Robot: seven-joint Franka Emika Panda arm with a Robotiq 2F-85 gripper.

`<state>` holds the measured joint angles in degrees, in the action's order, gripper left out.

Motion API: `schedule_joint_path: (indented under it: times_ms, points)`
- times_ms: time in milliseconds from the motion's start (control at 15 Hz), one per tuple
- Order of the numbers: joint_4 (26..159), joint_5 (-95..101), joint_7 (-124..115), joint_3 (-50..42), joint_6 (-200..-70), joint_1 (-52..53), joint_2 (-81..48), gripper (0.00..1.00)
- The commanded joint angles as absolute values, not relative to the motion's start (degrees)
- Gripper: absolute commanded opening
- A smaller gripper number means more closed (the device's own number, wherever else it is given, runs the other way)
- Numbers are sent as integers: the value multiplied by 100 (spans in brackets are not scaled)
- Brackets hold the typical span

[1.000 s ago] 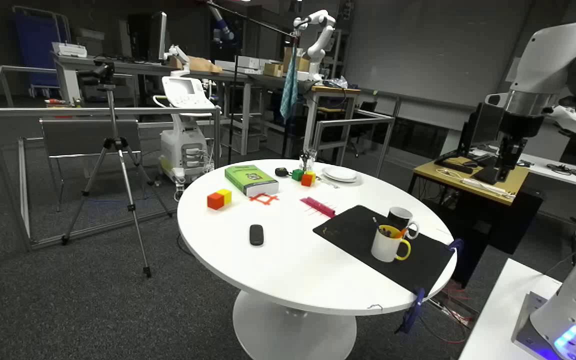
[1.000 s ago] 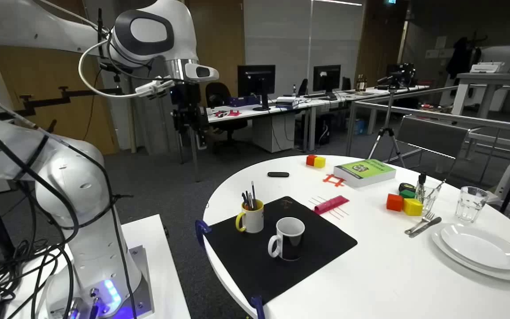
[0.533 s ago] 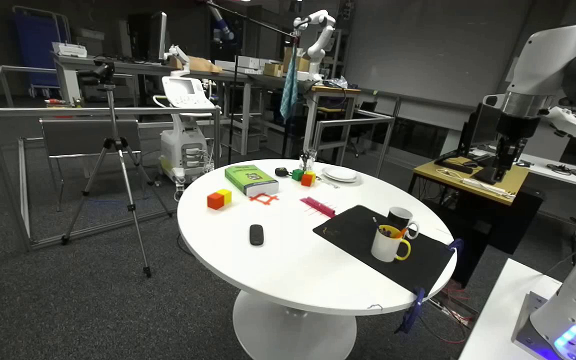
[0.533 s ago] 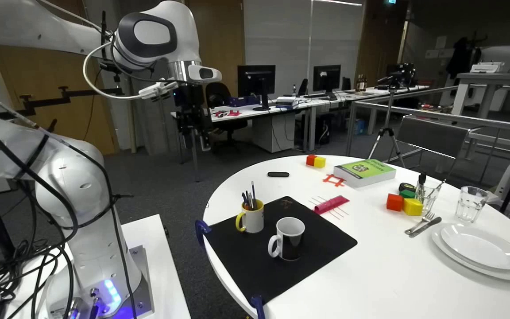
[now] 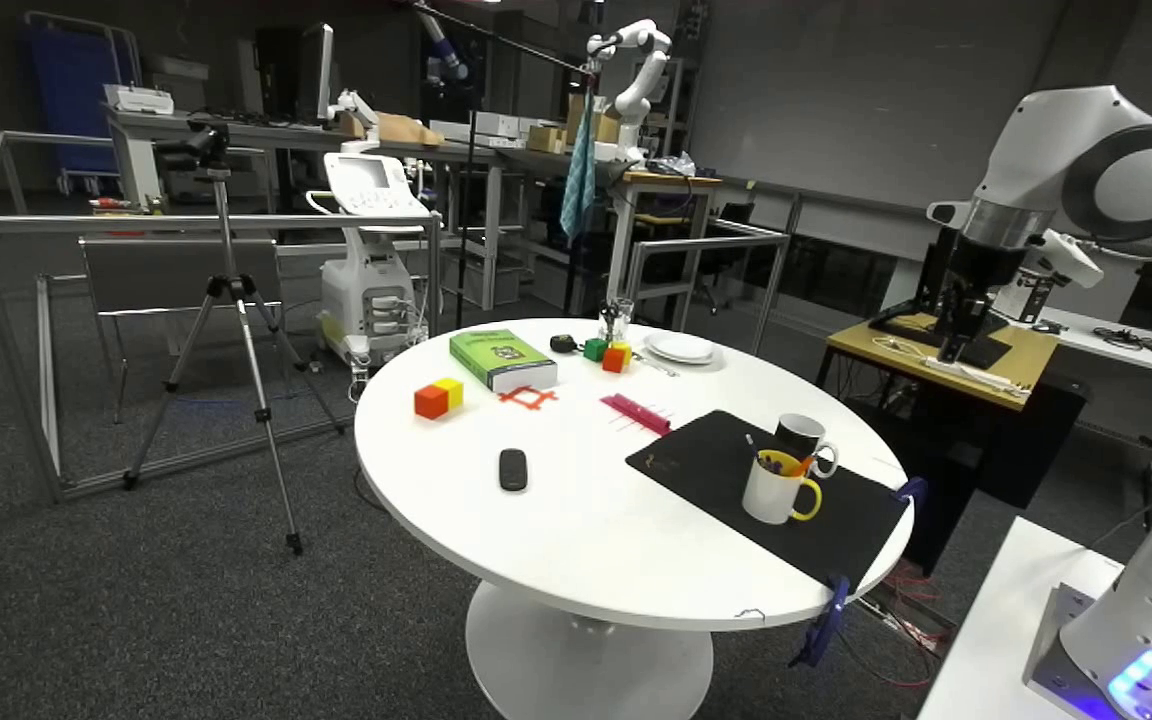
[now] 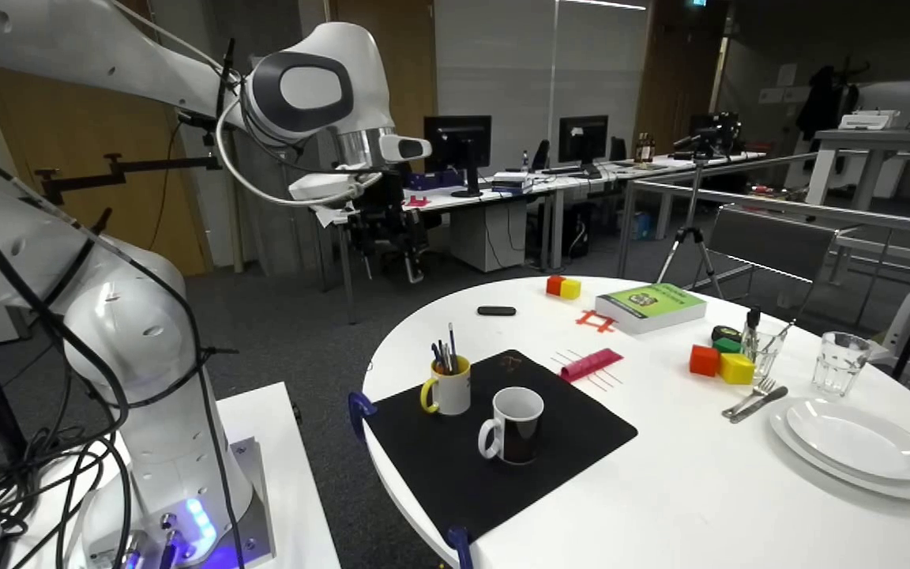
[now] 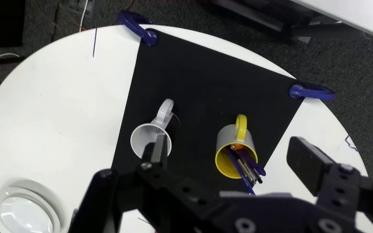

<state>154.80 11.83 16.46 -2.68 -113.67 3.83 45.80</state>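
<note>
My gripper (image 7: 231, 153) is open and empty, held in the air above the table. It shows beside the table's edge in both exterior views (image 5: 954, 335) (image 6: 392, 265). In the wrist view a white mug with a yellow handle (image 7: 227, 136) lies between the fingers, well below them. It holds several pens, and stands upright in both exterior views (image 5: 769, 495) (image 6: 453, 397). A black-and-white mug (image 7: 141, 137) is partly covered by one finger in the wrist view. It stands upright near the pen mug (image 6: 520, 427). Both mugs are on a black mat (image 7: 206, 74).
The round white table (image 5: 576, 530) carries blue clamps (image 7: 149, 38) at the mat's edge, a pink piece (image 6: 591, 364), a black oblong object (image 5: 513, 470), a green book (image 6: 652, 304), coloured blocks (image 6: 704, 361), cutlery (image 6: 755, 403), a glass (image 6: 840, 363) and white plates (image 6: 858, 442).
The arm and gripper have moved toward the table and somewhat lower: leftward in an exterior view, rightward and down in an exterior view. The things on the table have not moved.
</note>
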Motion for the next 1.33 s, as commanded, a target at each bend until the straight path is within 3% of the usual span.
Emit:
schedule_joint_path:
  times_ms: [0, 533, 800, 1267]
  points:
    - [15426, 1251, 2452, -660, -12060, 531, 4059, 100]
    - [15436, 779, 4166, -1337, -13512, 834, 3166, 100]
    - [15227, -54, 4973, -1542, -13171, 1042, 2818, 100]
    - [15529, -19, 5003, -1338, -13751, 797, 2946, 100]
